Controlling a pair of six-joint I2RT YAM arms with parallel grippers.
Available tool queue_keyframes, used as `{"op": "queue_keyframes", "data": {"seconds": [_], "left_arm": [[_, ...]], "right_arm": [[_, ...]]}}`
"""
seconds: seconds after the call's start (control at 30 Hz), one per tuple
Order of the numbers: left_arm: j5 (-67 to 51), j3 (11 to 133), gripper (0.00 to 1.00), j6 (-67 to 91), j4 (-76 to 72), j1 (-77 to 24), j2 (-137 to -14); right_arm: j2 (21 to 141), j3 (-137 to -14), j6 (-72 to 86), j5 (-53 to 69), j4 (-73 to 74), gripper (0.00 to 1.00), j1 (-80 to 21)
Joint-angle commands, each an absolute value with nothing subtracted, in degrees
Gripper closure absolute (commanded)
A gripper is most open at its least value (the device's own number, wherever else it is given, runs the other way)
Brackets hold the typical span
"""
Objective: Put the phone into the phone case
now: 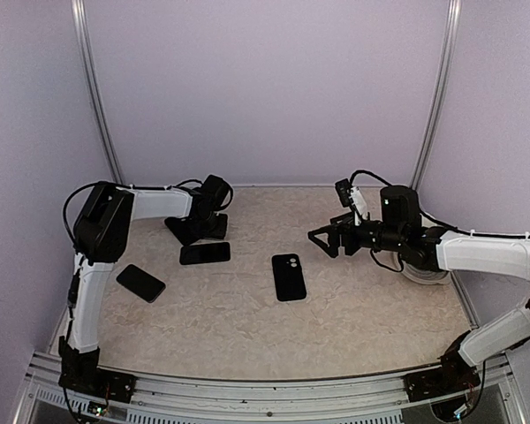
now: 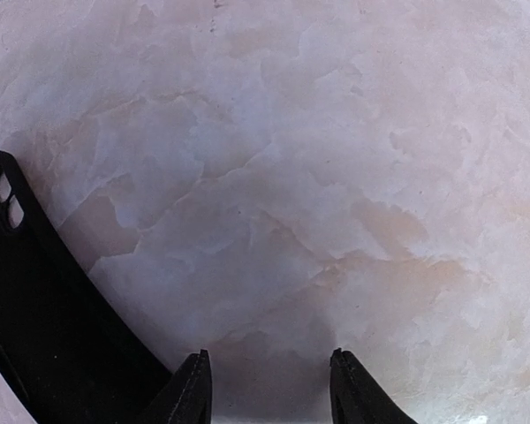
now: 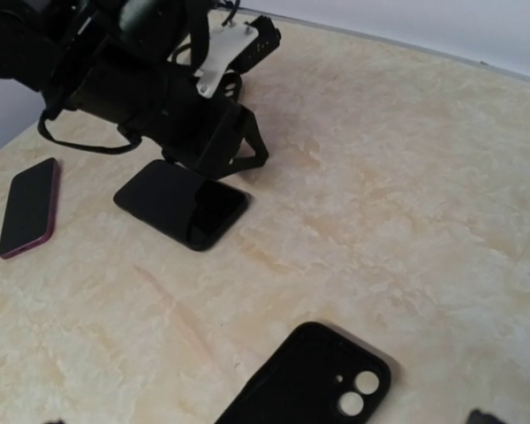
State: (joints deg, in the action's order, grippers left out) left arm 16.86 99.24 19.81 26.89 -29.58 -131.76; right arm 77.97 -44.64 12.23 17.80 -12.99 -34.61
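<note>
Starting with the top view: your phone point(image 1: 140, 283) lies flat at the left of the table point(image 1: 380, 309), well apart from the phone case point(image 1: 205, 253), so nothing is fitted yet. The pick, carry and press-in all appear to remain. A second black slab point(image 1: 289, 276) with two lens openings lies at centre; you cannot tell here whether it is an empty case or a phone lying face down. Your left gripper point(image 1: 194, 231) is down at the table just beside the phone case, forearm reaching in from the left. Your right gripper point(image 1: 322, 237) hovers level, pointing left, jaws spread wide and empty.

Left wrist view: the left gripper point(image 2: 269, 393) has its fingers point(image 2: 194, 393) partly apart with only bare tabletop between them. It holds nothing. The phone case point(image 2: 44, 336) lies against the left finger's outer side; contact cannot be confirmed.

Right wrist view: the phone point(image 3: 26, 208), pink at its edge, lies left of the phone case point(image 3: 181, 205), apart from it. The black slab point(image 3: 309, 380) lies nearest this camera. The right fingertips barely show at the bottom edge.
</note>
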Motion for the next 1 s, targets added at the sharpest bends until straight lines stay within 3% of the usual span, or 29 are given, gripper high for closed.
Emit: {"op": "queue_keyframes", "data": {"seconds": [0.0,0.3,0.87,0.97], "left_arm": [[15.39,97.97,0.55,19.71,31.34,-29.18,-132.67],[11.33,81.9,0.57,24.47,28.68,-32.51,-123.41],[10.47,72.31,0.59,24.7,32.86,-40.49,-115.11],[12.33,72.7,0.54,25.45,31.49,-40.51,-112.55]], "right_arm": [[75.93,-43.72,11.98,16.9,-11.89,0.02,-35.16],[75.85,-44.08,11.67,16.75,-12.96,0.01,-35.16],[75.48,-44.87,10.93,16.56,-11.38,0.01,-35.15],[75.97,-45.12,11.92,16.96,-12.13,0.01,-35.11]]}}
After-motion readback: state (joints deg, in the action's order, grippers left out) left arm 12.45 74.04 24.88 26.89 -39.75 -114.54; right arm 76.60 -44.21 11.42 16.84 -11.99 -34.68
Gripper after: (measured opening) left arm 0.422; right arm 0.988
